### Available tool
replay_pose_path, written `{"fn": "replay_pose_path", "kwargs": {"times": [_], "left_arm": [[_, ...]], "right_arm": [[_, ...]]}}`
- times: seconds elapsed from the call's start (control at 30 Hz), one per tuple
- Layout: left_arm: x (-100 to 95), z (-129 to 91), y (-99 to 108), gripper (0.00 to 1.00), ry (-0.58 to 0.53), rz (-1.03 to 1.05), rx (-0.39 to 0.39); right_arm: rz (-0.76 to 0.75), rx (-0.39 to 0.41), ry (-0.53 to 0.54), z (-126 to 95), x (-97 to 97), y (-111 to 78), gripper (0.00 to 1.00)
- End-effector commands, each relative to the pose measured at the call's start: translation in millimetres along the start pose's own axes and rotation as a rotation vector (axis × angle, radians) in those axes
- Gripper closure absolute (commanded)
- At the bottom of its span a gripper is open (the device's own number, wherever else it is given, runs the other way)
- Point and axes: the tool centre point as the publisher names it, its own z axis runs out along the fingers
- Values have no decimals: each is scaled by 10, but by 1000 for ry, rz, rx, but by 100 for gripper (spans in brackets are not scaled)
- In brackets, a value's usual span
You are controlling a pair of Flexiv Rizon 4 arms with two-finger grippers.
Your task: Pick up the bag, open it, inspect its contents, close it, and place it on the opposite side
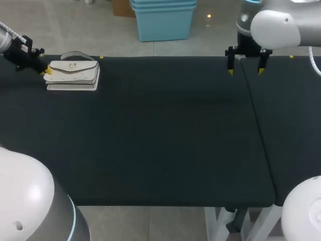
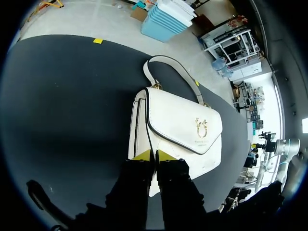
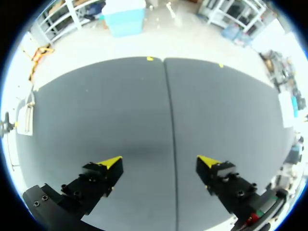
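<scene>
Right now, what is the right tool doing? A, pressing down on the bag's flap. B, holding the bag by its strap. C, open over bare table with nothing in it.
C: the right tool is open above the black table with nothing in it, while the white bag lies far across the table, beside the left tool.
</scene>
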Motion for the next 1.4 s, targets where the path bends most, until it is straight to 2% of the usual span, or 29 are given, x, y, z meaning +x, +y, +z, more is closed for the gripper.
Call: {"fn": "replay_pose_path", "kwargs": {"times": [0.03,0.37,0.63,1.17,1.2,1.27,1.3,1.4], "left_arm": [[-134,5,-188,100,30,-4,-250],[-247,-57,-348,100,-5,5,-287],[-343,-151,-352,100,-15,-3,-294],[-472,-202,-373,100,-8,19,-338],[-462,-219,-375,85,-10,23,-338],[-421,-252,-354,12,-22,34,-332],[-402,-274,-343,0,-25,36,-328],[-353,-360,-317,0,-40,44,-312]], "right_arm": [[1,0,-4,-5,6,1,0],[1,0,-4,-5,6,1,0],[1,0,-4,-5,6,1,0],[1,0,-4,-5,6,1,0],[1,0,-4,-5,6,1,0],[1,0,-4,-5,6,1,0],[1,0,-4,-5,6,1,0],[1,0,-4,-5,6,1,0]]}}
